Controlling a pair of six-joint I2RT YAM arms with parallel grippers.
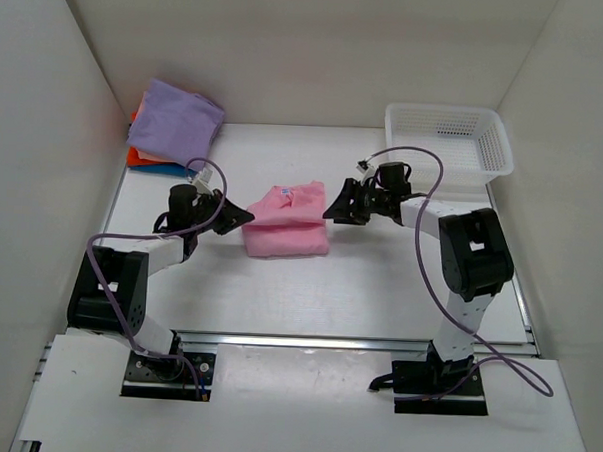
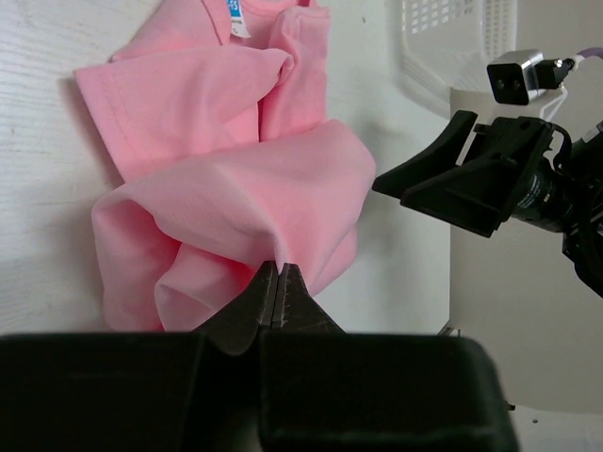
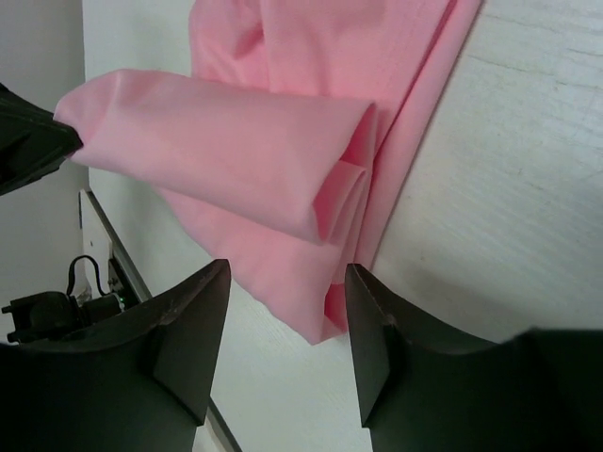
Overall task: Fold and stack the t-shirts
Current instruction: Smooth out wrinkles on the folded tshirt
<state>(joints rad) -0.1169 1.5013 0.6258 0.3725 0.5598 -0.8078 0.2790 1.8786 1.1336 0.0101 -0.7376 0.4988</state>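
The pink t-shirt (image 1: 287, 223) lies partly folded in the middle of the table, collar and white label toward the back. My left gripper (image 1: 244, 217) is at its left edge, shut on a corner of the pink cloth (image 2: 273, 259), which is lifted into a fold. My right gripper (image 1: 330, 209) is open just right of the shirt. In the right wrist view its fingers (image 3: 193, 320) straddle the shirt's folded edge (image 3: 320, 273) without touching it. A folded lavender shirt (image 1: 176, 120) tops a stack with an orange one (image 1: 142, 157) at the back left.
A white mesh basket (image 1: 447, 142) stands at the back right, behind my right arm. White walls close in the table on the left, back and right. The arm bases and a metal rail (image 1: 307, 339) line the near edge.
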